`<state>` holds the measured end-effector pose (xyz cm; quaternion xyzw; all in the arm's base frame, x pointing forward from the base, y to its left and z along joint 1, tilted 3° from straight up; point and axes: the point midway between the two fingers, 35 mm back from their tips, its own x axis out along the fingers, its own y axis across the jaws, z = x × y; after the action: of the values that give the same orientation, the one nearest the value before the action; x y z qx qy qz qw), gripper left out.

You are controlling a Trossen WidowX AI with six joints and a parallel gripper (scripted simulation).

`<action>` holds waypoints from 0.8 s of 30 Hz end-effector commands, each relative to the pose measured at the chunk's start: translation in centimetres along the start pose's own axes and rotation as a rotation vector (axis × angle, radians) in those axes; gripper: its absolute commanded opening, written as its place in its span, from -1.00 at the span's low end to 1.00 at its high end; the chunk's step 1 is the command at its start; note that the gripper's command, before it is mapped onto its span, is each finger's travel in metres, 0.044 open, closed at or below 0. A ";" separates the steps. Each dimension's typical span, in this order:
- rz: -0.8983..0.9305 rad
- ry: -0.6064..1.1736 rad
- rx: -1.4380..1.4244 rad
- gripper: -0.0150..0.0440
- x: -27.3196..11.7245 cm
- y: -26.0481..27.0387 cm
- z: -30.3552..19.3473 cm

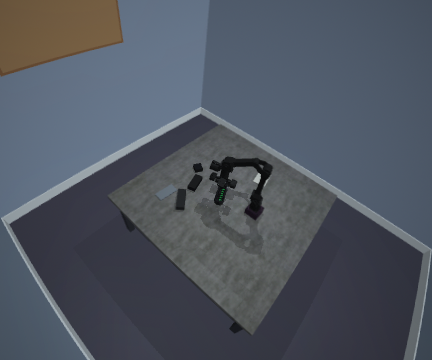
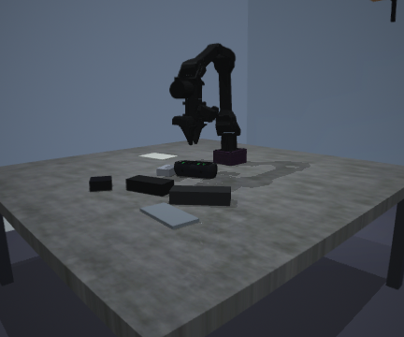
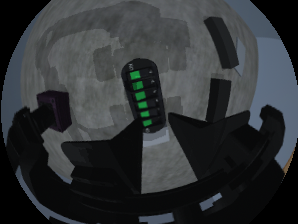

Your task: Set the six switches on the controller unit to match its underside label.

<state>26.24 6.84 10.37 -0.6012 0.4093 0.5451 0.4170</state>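
Note:
The dark grey controller unit lies on the bench with its switch side up. In the wrist view its six switches form a row, each with a green end on the left and a dark end on the right. The green ends all look about equally bright. How far each end is pressed is hard to tell. The label underneath is hidden. My gripper hangs above the unit, pointing down, partly open, with nothing between its fingertips.
A pale block sits beside the unit's end. Dark blocks and a grey-blue plate lie farther from the arm. A white sheet lies behind. The arm's purple base stands nearby.

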 end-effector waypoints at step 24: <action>0.018 -0.016 -0.093 -0.25 5.4 5.0 0.1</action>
<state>22.37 5.36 5.39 -0.6100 0.3915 0.5688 0.3888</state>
